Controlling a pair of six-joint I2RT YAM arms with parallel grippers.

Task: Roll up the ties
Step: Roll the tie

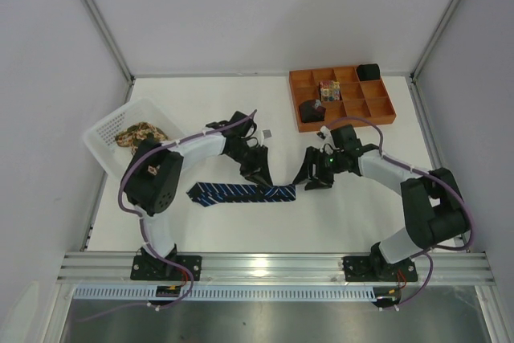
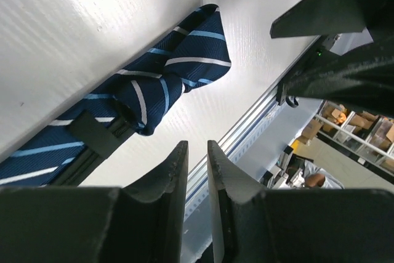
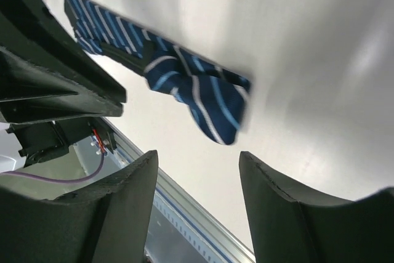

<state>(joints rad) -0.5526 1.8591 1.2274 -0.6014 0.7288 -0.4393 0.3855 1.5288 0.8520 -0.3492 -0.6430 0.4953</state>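
Note:
The navy tie with pale-blue stripes (image 1: 241,193) lies stretched across the table in front of both arms. Its right end is folded over on itself (image 2: 178,72) (image 3: 203,90). My left gripper (image 1: 261,176) (image 2: 197,146) hovers just above that folded end. Only a narrow gap separates its jaws, and nothing is in it. My right gripper (image 1: 312,178) (image 3: 197,155) sits just right of the tie's end, open wide and empty. The tan floral tie (image 1: 140,134) lies bunched in the white basket (image 1: 108,130) at the left.
An orange compartment tray (image 1: 345,124) stands at the back right. It holds a dark roll (image 1: 312,110), a colourful roll (image 1: 329,90) and another dark roll (image 1: 369,71). The metal rail (image 1: 273,265) runs along the near table edge.

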